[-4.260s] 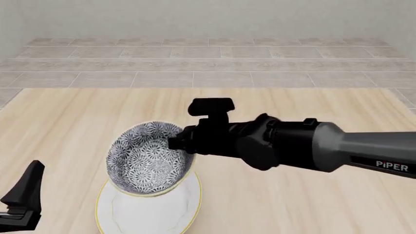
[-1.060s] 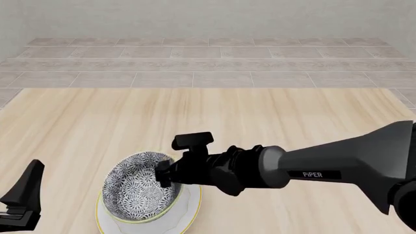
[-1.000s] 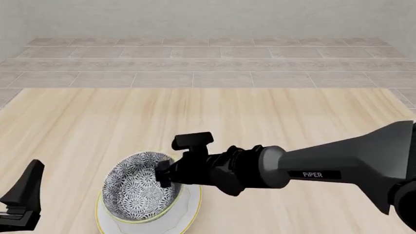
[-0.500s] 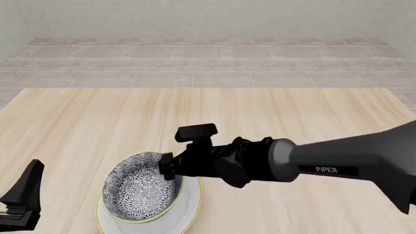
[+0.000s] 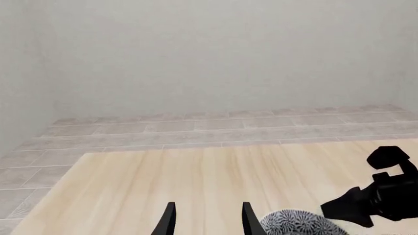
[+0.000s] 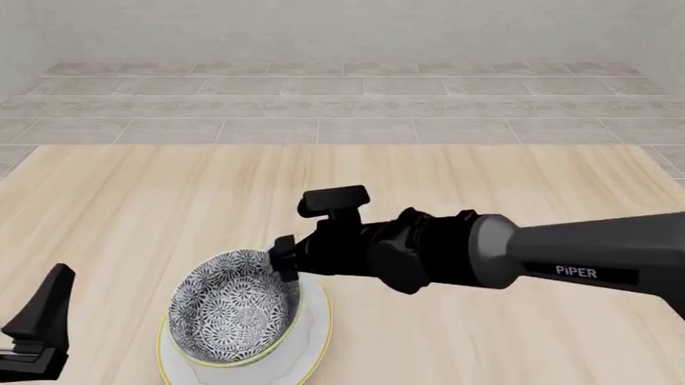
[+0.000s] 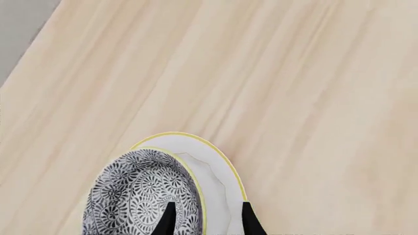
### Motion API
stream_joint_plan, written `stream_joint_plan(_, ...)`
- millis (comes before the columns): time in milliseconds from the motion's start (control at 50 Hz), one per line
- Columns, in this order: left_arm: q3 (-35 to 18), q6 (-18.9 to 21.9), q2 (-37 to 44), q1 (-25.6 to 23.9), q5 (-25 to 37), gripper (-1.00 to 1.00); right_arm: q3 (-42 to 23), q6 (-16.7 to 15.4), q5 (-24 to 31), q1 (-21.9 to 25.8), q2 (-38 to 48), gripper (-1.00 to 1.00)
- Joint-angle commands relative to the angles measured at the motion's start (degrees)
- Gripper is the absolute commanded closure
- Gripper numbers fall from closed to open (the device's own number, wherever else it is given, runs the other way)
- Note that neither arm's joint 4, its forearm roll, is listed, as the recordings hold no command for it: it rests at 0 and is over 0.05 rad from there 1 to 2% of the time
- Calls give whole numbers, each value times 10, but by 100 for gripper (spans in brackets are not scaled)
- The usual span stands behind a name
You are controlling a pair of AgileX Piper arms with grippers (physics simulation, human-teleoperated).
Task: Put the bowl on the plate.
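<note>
Patterned in grey and white, the bowl (image 6: 236,309) sat on the plate (image 6: 310,337) as the right hand (image 6: 285,258) hovered at its rim. Wrist views showed both hands' fingers (image 7: 168,220) parted, gripping nothing; the left hand (image 5: 205,219) idled over the bench (image 5: 196,176).
</note>
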Motion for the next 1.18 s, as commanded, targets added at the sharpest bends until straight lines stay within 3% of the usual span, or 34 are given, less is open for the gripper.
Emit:
stream_joint_plan(20, 2, 2, 0, -1, 0, -100, 5, -6, 9, -7, -20, -100)
stream_joint_plan(480, 3, 4, 0, -2, 1, -100, 25, -17, 19, -17, -69, -100)
stream_joint_plan(1180, -3, 5, 0, -1, 5, -100, 121, -15, 0, 4, -187, -100)
